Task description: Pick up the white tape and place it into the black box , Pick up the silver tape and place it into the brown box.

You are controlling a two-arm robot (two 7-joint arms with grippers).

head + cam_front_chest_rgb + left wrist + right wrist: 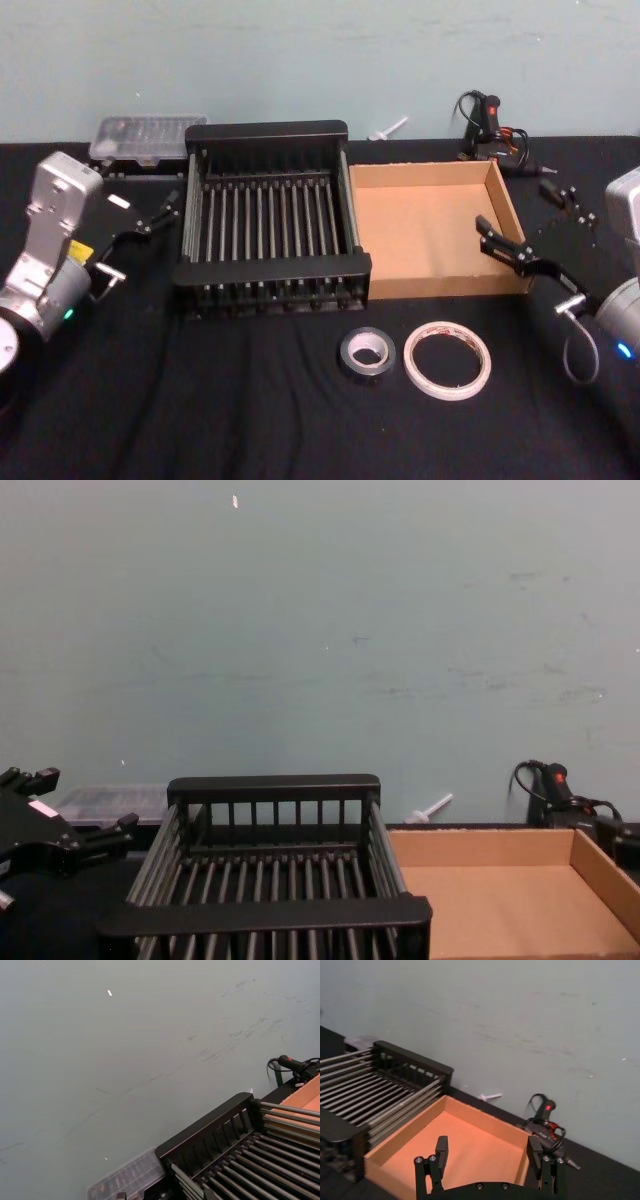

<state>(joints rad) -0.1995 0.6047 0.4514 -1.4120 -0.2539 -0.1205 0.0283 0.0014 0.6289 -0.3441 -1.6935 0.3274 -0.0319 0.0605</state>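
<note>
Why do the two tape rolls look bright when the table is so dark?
Head view: the white tape and the silver tape catch the room light, while the black cloth soaks it up and shows hardly any shadow. Right wrist view: the brown box glows orange under the same light.

Brown box (500,900) cut off at chest view's btm/right edge.
</note>
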